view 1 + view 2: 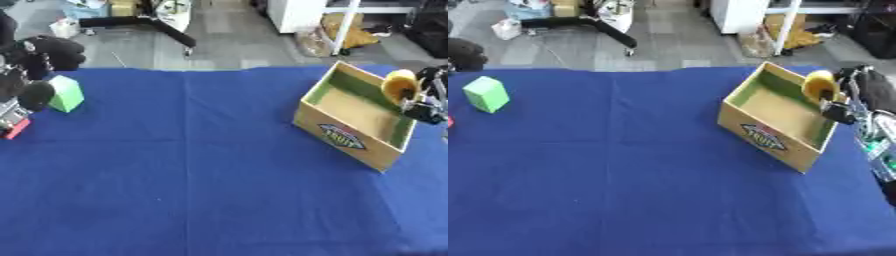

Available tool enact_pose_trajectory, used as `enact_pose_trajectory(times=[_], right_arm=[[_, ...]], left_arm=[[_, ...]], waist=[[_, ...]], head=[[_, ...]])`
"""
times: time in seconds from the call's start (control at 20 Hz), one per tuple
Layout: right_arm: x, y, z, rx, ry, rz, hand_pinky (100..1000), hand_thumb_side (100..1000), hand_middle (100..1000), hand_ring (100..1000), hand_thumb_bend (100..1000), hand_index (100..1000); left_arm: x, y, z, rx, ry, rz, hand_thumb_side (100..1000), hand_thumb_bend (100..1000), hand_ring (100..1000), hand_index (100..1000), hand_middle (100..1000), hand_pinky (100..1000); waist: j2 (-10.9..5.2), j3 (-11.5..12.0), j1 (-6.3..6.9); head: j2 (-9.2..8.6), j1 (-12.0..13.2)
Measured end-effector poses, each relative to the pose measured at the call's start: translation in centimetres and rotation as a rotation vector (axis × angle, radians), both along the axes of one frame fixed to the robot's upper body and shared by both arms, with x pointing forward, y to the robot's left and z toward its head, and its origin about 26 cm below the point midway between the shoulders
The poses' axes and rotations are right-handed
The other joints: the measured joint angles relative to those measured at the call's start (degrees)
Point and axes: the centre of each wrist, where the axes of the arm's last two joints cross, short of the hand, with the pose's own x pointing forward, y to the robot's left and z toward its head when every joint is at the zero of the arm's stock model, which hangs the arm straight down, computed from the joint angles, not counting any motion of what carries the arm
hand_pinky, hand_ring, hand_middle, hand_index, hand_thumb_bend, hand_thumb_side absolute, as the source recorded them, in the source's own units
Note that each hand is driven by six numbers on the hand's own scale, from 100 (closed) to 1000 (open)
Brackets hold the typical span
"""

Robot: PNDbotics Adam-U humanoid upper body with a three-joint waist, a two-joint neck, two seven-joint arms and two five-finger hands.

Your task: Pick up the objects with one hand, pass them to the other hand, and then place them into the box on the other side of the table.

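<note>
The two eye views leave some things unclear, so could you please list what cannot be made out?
- Yellow object: blurred, identity unclear; right hand covers its right side at the box rim.
- Left hand: cut by left eye view's edge, hiding the green block's left side.
- Red thing: only a sliver shows at that edge.
</note>
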Motion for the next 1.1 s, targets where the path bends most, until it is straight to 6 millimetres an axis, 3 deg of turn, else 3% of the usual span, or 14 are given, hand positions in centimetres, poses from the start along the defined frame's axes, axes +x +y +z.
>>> enact_pose_trajectory(times=[0.15, 0.3, 0.4, 0.45, 0.5, 0.6, 0.75, 1.1], right_arm=[[0.7, 0.6, 0.1, -0.022, 0.007, 0.020, 553, 121, 466, 510, 242, 397], [1.3, 1.2, 0.3, -0.047, 0.017, 0.040, 579, 212, 496, 530, 360, 526], [1.6, 1.6, 0.4, -0.068, 0.034, 0.050, 610, 332, 536, 565, 496, 655], [1.8, 1.7, 0.4, -0.079, 0.048, 0.055, 614, 343, 541, 569, 513, 668], [1.8, 1.8, 0.4, -0.090, 0.066, 0.057, 651, 402, 606, 616, 608, 776], [1.9, 1.8, 0.3, -0.108, 0.120, 0.062, 673, 417, 654, 650, 642, 841], [2.0, 2.0, 0.2, -0.123, 0.208, 0.069, 694, 451, 725, 687, 694, 899], [1.9, 2.2, 0.8, -0.121, 0.245, 0.049, 686, 496, 743, 684, 727, 904]], left_arm=[[0.0, 0.0, 0.0, 0.001, 0.000, -0.001, 669, 530, 809, 804, 771, 858], [0.0, 0.0, 0.0, 0.001, 0.001, -0.003, 670, 530, 808, 804, 771, 858], [0.0, 0.0, 0.0, 0.002, 0.002, -0.005, 669, 530, 808, 804, 770, 858], [0.0, -0.1, -0.1, 0.000, 0.002, -0.006, 669, 530, 808, 804, 770, 858], [0.0, -0.1, -0.1, -0.001, 0.003, -0.007, 669, 531, 809, 804, 771, 858], [0.0, -0.2, -0.1, -0.002, 0.004, -0.008, 669, 531, 809, 804, 771, 858], [0.0, -0.2, -0.1, -0.002, 0.004, -0.008, 669, 531, 809, 804, 771, 858], [0.0, -0.1, -0.2, -0.001, 0.005, -0.007, 668, 533, 809, 803, 770, 858]], waist=[[0.00, 0.1, 0.00], [0.00, 0.2, 0.00], [0.00, 0.3, 0.00], [0.00, 0.3, 0.00], [0.00, 0.3, 0.00], [0.00, 0.3, 0.00], [0.00, 0.4, 0.00], [0.00, 0.4, 0.00]], head=[[0.14, 0.0], [0.42, 0.0], [0.46, -0.1], [0.46, -0.1], [0.46, -0.1], [0.47, -0.1], [0.48, -0.2], [0.48, -0.1]])
